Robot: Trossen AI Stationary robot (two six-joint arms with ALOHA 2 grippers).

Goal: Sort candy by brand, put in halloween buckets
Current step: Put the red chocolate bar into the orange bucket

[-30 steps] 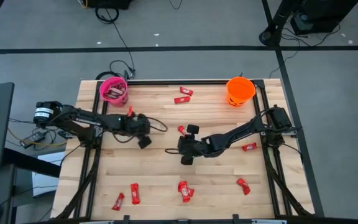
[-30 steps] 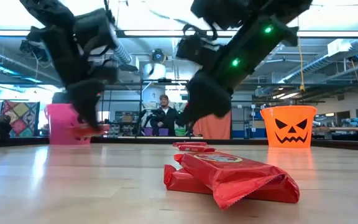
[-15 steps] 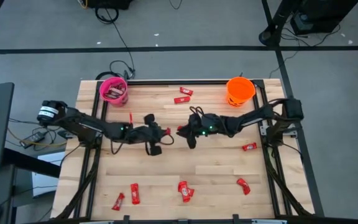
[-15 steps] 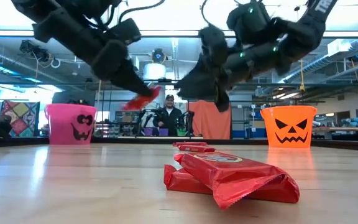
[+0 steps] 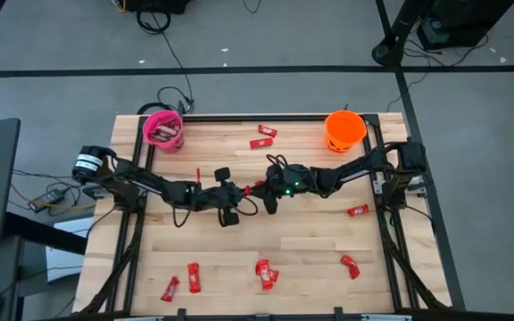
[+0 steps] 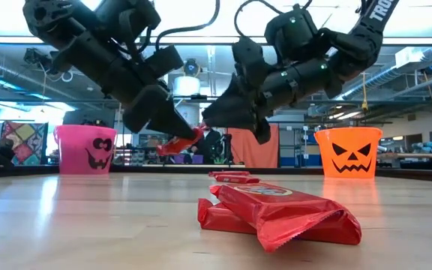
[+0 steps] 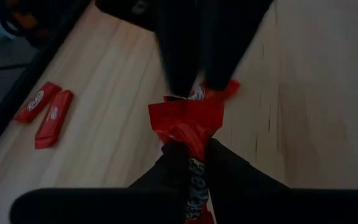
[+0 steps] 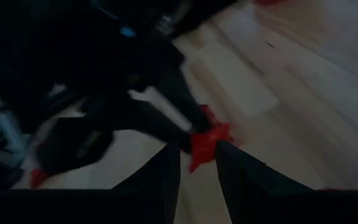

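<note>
A red-wrapped candy bar hangs in the air over the middle of the table, between my two grippers. My left gripper is shut on one end of it. My right gripper faces it from the table's right and is part open around the other end. The pink bucket stands at the far left of the table and the orange bucket at the far right. Several more red candies lie flat on the wood, such as a pair near the near edge. My left gripper pinches the red bar between its two fingers at the near end. It comes slanting down from the table's left, fingers along the bar. The bar is lifted clear and sticks out beyond the fingertips. My right gripper has the bar's flared free end between its two fingers. It comes from the table's right, slanting slightly down. In the left wrist view its fingers stand close together on that end.
Red candies lie by the far edge, near the right rail and along the near edge. A pile of red bars sits close to the low camera. Black rails run along both sides. A person stands in the room behind.
My left gripper carried the red bar from beside the pink bucket toward the table's middle and lifted it. My right gripper rose from the table and moved slightly toward the far side, turning to face the left gripper. It now meets the bar's free end.
</note>
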